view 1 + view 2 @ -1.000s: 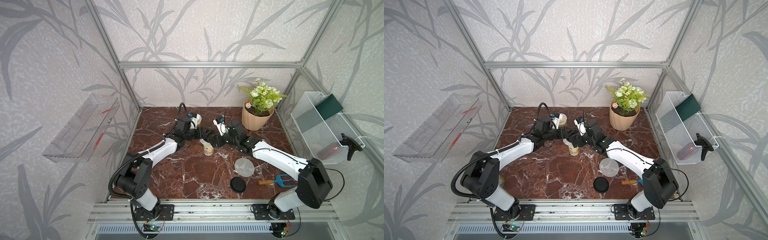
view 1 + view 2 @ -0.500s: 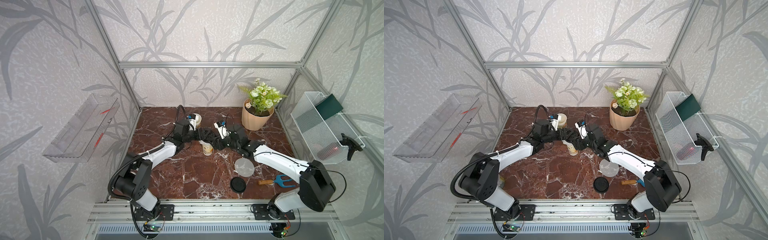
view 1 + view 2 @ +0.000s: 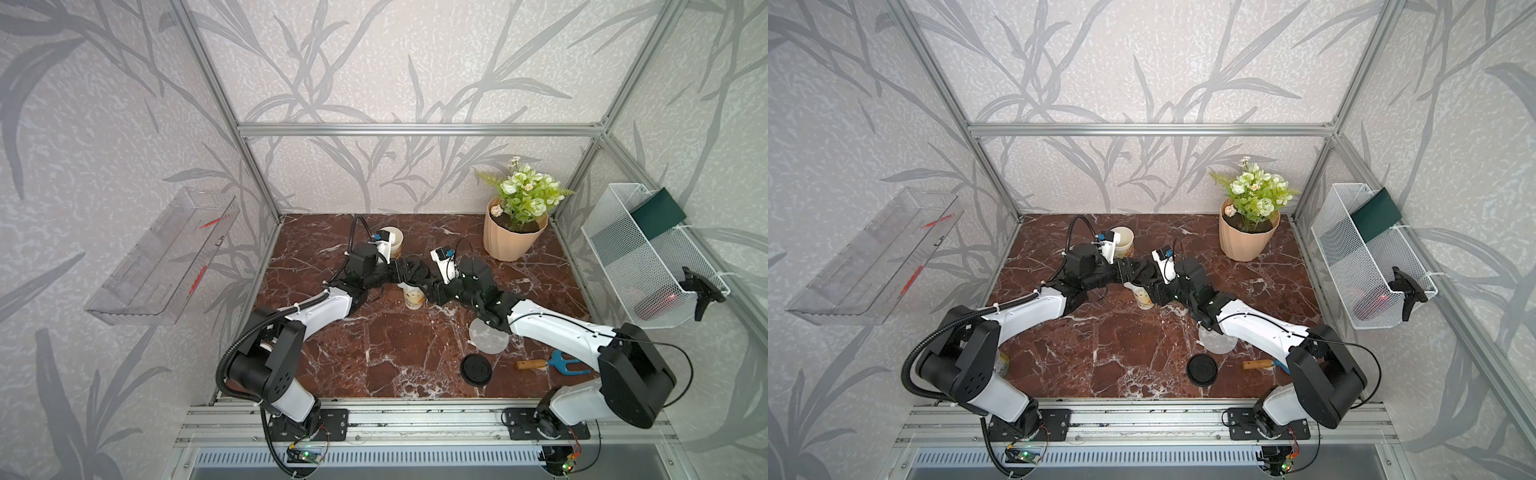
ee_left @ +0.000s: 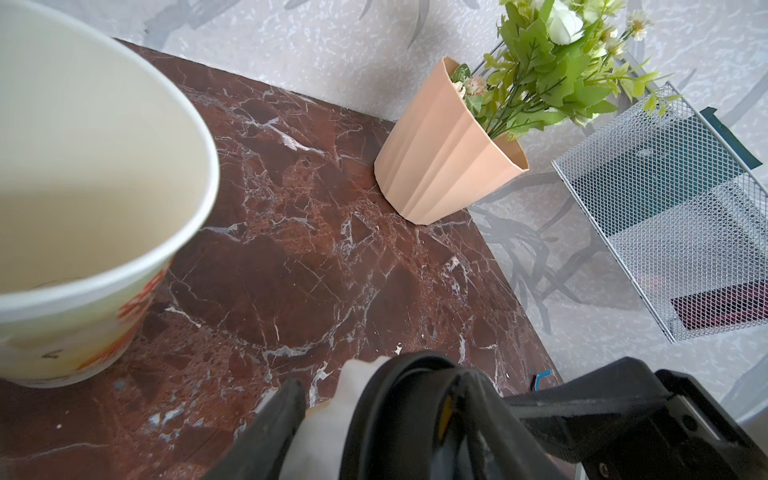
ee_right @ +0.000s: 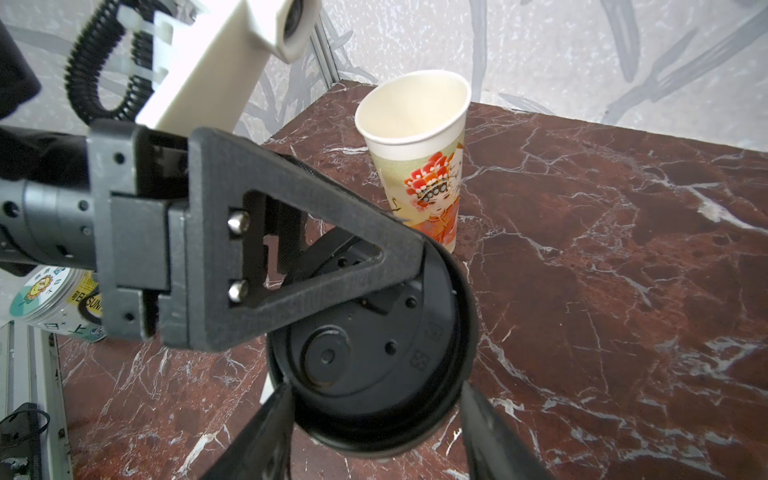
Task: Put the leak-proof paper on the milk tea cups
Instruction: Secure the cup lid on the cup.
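Near edge: spare black lid [image 3: 476,369], garden fork [image 3: 530,365], tub [image 5: 54,299] lettered "SUN" | leak-proof paper disc [image 3: 486,338] on counter [image 3: 374,353], partly under right forearm; front-centre bare | mid: lidded cup [image 3: 413,298]; right jaws straddle its black lid [image 5: 374,353], left jaws at lid rim, both part-open, grip unclear | far: open cup [image 3: 394,245], opera-figure print; plant pot [image 3: 513,245] back-right.

Site: a robot lab test cell, dressed with homely props. Evidence: a bare aluminium frame [image 3: 419,129] boxes in the workspace. Leaf-print wallpaper panels [image 3: 415,62] serve as its walls, over a marble-look tabletop [image 3: 374,353]. The left arm [image 3: 320,309] and right arm [image 3: 557,330] are bolted to a slotted front rail [image 3: 415,419]. A bare circuit board [image 3: 306,457], LED lit, hangs below. Props: potted plant [image 3: 509,243], mesh basket [image 3: 623,257], clear shelf [image 3: 162,257], printed milk tea cups [image 3: 397,245].
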`<action>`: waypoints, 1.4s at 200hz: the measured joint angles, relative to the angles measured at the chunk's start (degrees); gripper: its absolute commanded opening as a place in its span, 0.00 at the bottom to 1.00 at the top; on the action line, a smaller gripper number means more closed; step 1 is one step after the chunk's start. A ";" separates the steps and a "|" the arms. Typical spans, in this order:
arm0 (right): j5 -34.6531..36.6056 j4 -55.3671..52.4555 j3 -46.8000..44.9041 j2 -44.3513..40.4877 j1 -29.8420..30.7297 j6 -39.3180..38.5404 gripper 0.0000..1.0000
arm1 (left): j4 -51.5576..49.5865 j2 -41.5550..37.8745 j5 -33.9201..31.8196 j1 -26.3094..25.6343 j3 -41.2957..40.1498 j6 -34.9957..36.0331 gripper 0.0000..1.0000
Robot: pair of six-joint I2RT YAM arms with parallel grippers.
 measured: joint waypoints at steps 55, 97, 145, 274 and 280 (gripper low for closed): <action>0.81 -3.32 1.46 -0.96 0.20 -0.11 0.64 | 2.64 0.57 0.17 -0.07 -1.18 -1.09 0.59; 0.39 -11.39 6.38 -1.16 -0.85 0.15 0.63 | 2.67 0.66 0.42 -0.07 -1.11 -1.38 0.59; -0.55 -10.47 10.14 1.18 -2.25 2.78 0.60 | 1.92 0.96 0.98 -0.07 -0.46 -1.36 0.58; -0.28 1.33 4.83 4.28 -2.91 6.67 0.56 | -7.13 -2.32 5.49 1.81 1.92 -6.64 0.68; -0.15 1.97 4.52 4.28 -2.91 6.75 0.56 | -8.55 -2.97 5.49 1.90 2.05 -7.10 0.69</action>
